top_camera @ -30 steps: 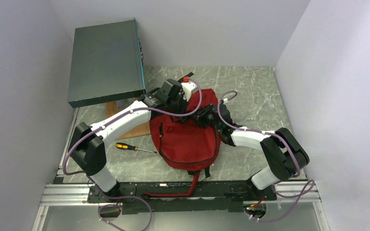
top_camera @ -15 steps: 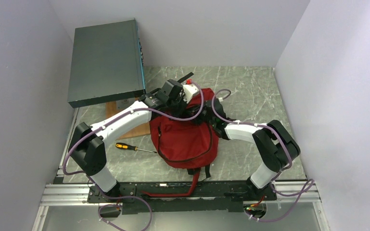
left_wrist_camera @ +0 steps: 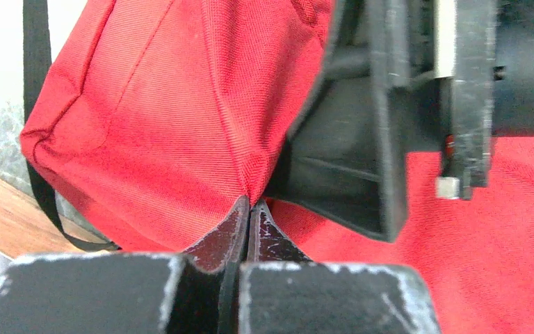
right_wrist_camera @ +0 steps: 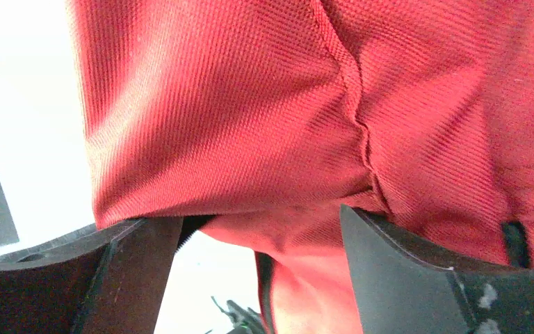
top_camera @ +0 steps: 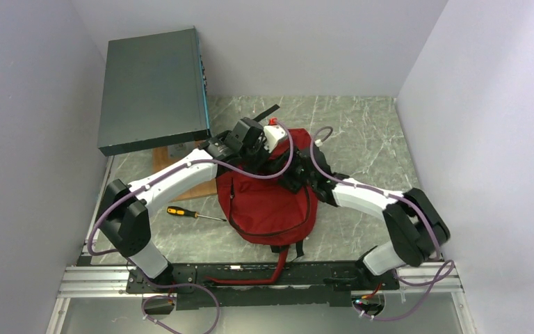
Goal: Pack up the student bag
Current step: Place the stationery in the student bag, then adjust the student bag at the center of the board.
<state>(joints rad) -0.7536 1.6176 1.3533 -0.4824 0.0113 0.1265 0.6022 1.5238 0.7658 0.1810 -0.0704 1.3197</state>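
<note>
The student bag (top_camera: 271, 205), dark red fabric with a black zip line, lies in the middle of the table with a red strap trailing toward the near edge. My left gripper (top_camera: 265, 149) is over the bag's upper middle, shut on a pinched fold of its red fabric (left_wrist_camera: 181, 104), with the jaw tips (left_wrist_camera: 250, 206) pressed together. My right gripper (top_camera: 295, 178) is at the bag's upper right side. Its jaws (right_wrist_camera: 254, 221) stand open and wide apart, with a hanging edge of bag fabric (right_wrist_camera: 222, 118) between and above them.
A large dark grey flat box (top_camera: 153, 87) leans at the back left above a wooden board (top_camera: 189, 189). A screwdriver (top_camera: 184, 213) with a yellow and black handle lies left of the bag. Walls close in on the left, right and back.
The right gripper's jaws have opened, and the right arm has shifted, its elbow swinging back out to the right. The left gripper keeps its pinch on the bag.
</note>
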